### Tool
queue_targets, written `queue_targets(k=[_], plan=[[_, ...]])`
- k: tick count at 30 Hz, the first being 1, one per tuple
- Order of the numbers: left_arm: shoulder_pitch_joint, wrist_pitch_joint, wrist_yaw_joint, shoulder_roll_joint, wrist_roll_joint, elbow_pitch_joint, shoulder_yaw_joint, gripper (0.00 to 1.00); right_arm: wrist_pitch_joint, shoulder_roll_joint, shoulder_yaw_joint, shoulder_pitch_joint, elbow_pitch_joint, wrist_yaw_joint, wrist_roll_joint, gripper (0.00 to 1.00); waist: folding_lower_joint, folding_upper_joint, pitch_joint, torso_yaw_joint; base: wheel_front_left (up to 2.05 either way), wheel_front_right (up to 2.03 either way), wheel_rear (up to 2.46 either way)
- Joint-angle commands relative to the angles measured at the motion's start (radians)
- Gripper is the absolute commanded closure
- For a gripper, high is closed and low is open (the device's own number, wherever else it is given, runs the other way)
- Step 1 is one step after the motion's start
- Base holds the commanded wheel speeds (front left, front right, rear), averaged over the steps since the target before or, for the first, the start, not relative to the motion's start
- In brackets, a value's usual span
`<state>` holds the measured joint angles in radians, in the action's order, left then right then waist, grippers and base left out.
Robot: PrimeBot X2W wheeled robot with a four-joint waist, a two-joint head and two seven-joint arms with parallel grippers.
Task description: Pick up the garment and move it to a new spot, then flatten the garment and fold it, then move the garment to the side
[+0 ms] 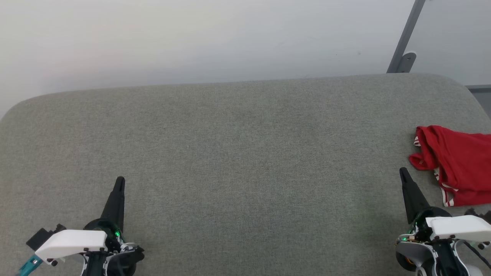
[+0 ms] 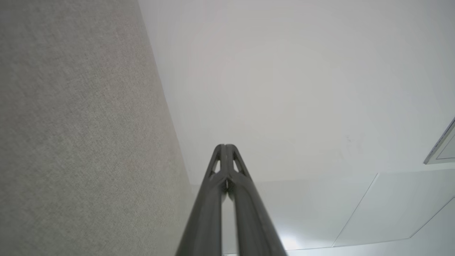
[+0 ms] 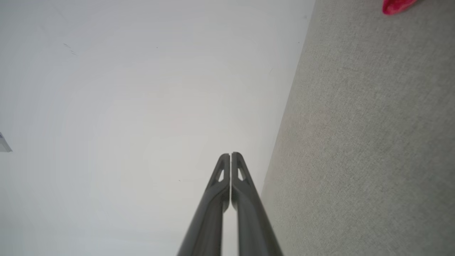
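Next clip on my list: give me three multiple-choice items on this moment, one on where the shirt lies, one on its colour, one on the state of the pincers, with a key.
1. In the head view, where does the garment lie on the grey padded surface?
A. At the far left edge.
B. At the right edge, near the right pincer.
C. In the centre, between both pincers.

2. What is its main colour?
A. Red.
B. Blue.
C. Green.

3. How do the left pincer and the right pincer stand?
A. Both open.
B. The right one shut on the garment.
C. Both shut, holding nothing.

Key:
1 B, the cloth lies at the right edge of the head view.
2 A, it is red cloth with white striped trim.
3 C, in each wrist view the fingers meet with nothing between them.
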<state>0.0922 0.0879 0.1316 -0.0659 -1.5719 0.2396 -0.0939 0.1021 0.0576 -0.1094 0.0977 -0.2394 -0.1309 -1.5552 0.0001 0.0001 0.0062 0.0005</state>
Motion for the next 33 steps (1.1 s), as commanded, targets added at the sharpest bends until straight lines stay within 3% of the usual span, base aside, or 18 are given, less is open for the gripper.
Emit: queue_targets(k=[1, 33], plan=[[0.014, 0.007, -0.002, 0.001, -0.026, 0.002, -0.004, 1.0, 0.007, -0.007, -0.005, 0.014, -0.004, 0.0, -0.024, 1.0, -0.0001, -0.0001, -0.001, 0.0, 0.0, 0.0, 0.0], [0.023, 0.021, -0.002, 0.01, -0.049, 0.006, -0.012, 1.0, 0.015, -0.009, -0.006, 0.015, -0.007, 0.0, -0.059, 1.0, -0.0001, -0.0001, -0.003, -0.001, 0.0, 0.0, 0.0]])
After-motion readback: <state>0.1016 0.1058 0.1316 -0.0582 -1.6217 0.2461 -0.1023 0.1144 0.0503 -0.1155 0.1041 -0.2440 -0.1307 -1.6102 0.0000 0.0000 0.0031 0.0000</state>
